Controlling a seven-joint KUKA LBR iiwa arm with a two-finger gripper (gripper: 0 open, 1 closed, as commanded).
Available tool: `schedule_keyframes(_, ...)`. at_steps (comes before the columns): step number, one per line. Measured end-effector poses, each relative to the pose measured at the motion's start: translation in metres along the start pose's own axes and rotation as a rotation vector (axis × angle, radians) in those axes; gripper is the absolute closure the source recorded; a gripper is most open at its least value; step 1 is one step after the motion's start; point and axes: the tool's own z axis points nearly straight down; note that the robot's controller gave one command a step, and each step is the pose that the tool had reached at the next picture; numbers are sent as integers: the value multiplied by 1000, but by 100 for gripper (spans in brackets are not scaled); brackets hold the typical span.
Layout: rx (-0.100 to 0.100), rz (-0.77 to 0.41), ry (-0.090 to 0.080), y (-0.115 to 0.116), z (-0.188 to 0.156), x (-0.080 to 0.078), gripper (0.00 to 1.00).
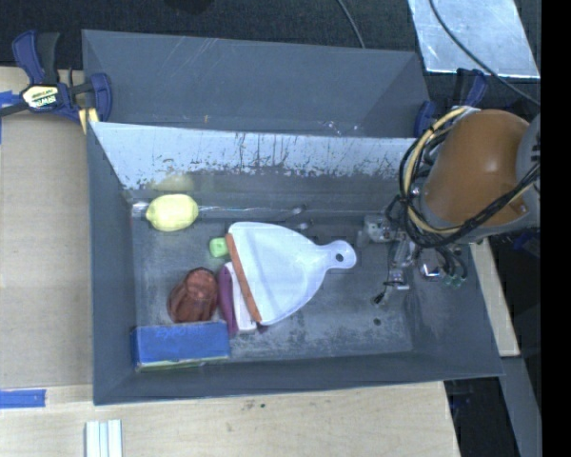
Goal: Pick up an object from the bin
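Observation:
My gripper (392, 288) hangs over the right part of the bin floor, to the right of the white dustpan-shaped scoop (278, 268). Nothing shows between its fingers, and it stands apart from the scoop's round handle loop. The scoop lies in the middle of the bin with an orange strip along its left edge. To its left sit a reddish-brown lumpy toy (194, 296) and a small green piece (218, 248).
A yellow lemon-like ball (172, 212) rests at the back left of the floor. A blue sponge block (182, 344) lies along the front left wall. A purple stick (225, 296) lies beside the scoop. Bare floor lies under the gripper.

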Motion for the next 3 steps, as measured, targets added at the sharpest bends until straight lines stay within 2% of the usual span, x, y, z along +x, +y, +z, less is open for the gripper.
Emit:
schedule_keyframes(1,1,-126,-3,4,30,16,0)
schedule_keyframes(2,3,-37,-4,-3,48,11,0)
schedule_keyframes(3,1,-49,-4,-7,37,15,0)
